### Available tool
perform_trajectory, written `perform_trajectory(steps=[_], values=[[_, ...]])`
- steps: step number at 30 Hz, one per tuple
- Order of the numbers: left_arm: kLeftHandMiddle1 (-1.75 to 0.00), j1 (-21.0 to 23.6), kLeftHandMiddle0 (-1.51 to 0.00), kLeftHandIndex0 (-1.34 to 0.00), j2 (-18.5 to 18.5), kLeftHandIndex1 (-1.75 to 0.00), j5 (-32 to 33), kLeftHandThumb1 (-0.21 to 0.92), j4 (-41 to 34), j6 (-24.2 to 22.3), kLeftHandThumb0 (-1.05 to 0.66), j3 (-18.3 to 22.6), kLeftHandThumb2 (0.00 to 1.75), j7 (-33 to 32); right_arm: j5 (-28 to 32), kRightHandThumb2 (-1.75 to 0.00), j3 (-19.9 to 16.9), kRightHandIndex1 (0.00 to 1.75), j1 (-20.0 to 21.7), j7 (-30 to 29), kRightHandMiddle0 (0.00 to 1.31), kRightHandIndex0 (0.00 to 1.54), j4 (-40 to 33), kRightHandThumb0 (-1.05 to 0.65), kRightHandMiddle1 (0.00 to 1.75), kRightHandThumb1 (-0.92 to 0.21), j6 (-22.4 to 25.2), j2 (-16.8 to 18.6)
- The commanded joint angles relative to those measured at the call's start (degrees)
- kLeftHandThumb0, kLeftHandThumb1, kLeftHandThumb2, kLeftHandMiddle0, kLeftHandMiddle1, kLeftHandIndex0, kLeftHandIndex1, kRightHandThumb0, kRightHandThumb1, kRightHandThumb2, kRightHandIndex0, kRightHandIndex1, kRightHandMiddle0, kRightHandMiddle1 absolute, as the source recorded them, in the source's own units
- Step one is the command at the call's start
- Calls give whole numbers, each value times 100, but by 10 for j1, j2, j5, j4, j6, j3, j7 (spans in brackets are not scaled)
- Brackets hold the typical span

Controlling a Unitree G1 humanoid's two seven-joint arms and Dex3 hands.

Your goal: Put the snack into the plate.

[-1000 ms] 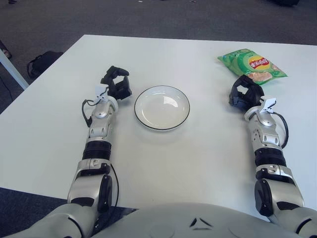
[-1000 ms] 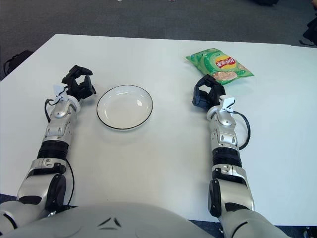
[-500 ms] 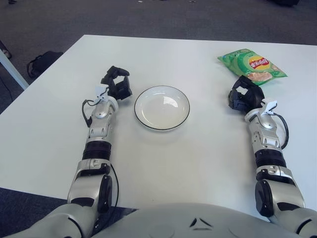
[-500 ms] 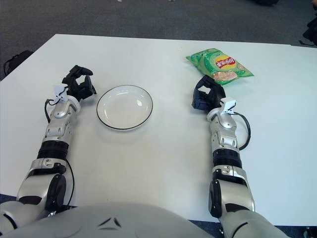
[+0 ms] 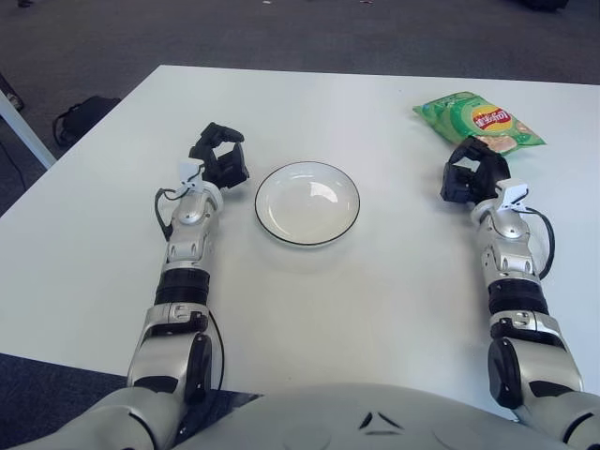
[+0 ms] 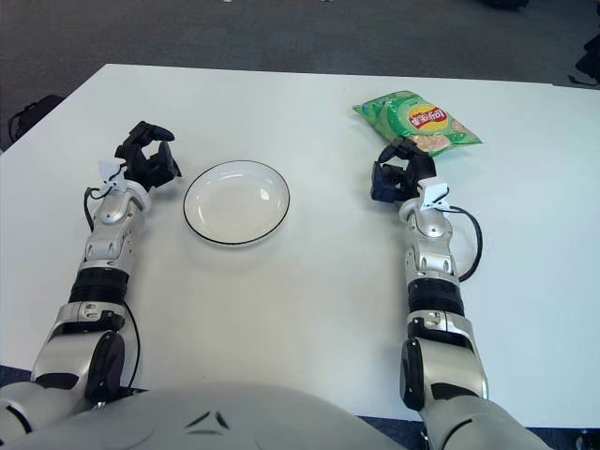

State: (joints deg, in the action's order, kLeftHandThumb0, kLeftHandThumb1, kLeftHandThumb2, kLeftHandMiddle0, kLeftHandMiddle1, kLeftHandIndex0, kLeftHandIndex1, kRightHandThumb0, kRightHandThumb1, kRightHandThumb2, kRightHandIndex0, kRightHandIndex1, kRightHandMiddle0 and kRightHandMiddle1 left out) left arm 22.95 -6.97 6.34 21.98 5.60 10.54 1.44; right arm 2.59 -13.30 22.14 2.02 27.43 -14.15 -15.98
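Observation:
A green bag of chips (image 5: 478,120) lies flat at the far right of the white table (image 5: 375,300). The white plate (image 5: 307,202) with a dark rim stands empty in the middle. My right hand (image 5: 472,172) is just in front of the bag's near edge, fingers closed and holding nothing. It is close to the bag; whether they touch I cannot tell. My left hand (image 5: 220,156) shows to the left of the plate, fingers loosely curled and empty.
A dark bag (image 5: 80,116) lies on the grey carpet off the table's left edge. A pale bar (image 5: 23,131) slants along the far left. Bare tabletop stretches between the plate and the chips.
My right hand has moved forward and a little to the right, closer to the near edge of the chip bag. The left arm, plate and bag have stayed put.

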Motion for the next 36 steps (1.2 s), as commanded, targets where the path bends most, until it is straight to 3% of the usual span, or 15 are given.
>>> perform_trajectory(steps=[1,6,11,24,28,36], values=[[-175,-12,-99,-46,0,-175,-6,51,-10,-6,-42,-2,107,-7,-11,-140,2,175,16,-8,67,117,-26,-51,175,-25,5,-14],[-175,-18,-98,-46,-1,-175,-8,51,-18,-4,-42,-5,107,-6,-19,-140,3,175,35,-3,67,117,-39,-51,175,-25,18,-36],[-175,-28,-100,-46,-2,-175,-7,51,-27,4,-42,-10,107,3,-20,-138,-5,175,85,1,65,114,8,-50,175,-27,21,-69],[-175,-47,-102,-47,9,-175,-10,49,-55,-1,-43,-16,109,-8,-42,-127,11,175,125,-23,59,108,19,-47,175,-35,55,-84],[-175,-50,-102,-47,10,-175,-9,49,-55,3,-43,-17,109,-7,-68,-124,24,175,132,-37,57,105,23,-46,175,-38,64,-91],[-175,-49,-101,-47,7,-175,-7,50,-44,14,-42,-18,108,2,-143,-112,74,175,189,-55,49,99,119,-43,175,-48,44,-126]])
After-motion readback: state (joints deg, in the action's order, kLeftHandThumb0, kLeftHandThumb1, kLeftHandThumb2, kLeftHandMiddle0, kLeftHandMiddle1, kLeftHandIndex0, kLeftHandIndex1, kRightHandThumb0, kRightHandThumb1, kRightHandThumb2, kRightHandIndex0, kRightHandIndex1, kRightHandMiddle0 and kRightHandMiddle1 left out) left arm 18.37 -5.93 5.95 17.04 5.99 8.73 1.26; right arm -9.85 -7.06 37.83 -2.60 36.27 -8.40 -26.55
